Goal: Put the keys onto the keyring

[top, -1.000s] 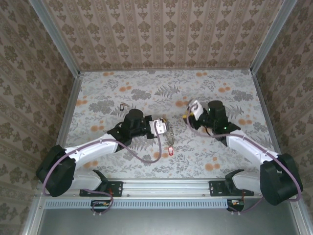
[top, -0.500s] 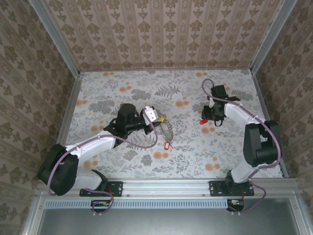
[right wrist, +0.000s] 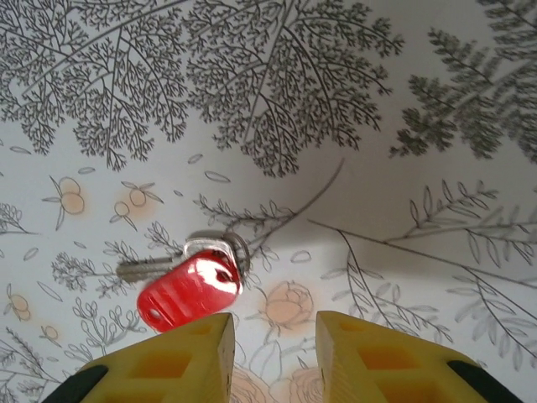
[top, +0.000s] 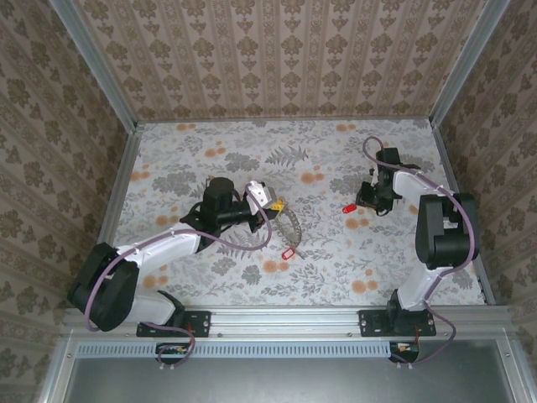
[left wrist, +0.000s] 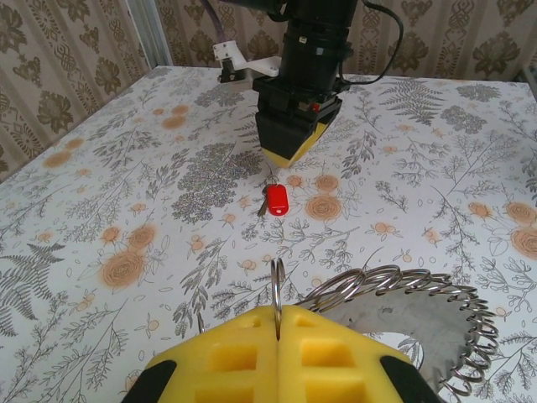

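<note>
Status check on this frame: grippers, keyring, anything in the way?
Left gripper shut on thin metal keyring fringed with small silver loops. Right gripper open, over red-tagged grey key on table. Nothing blocking it.

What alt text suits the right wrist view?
A grey key with a red plastic head lies flat on the floral table, just beyond the two yellow fingers, which stand apart with nothing between them.

Here's the bench (top: 336,260), a flat top in pale cloth printed with grey ferns and orange blossoms. Walls (top: 277,59) papered in beige-and-brown damask stand on three sides, with slanting silver metal posts (top: 95,67) at the corners. Along the near edge runs a silver aluminium rail (top: 285,317), with a grey slotted strip (top: 285,348) just below it.
</note>
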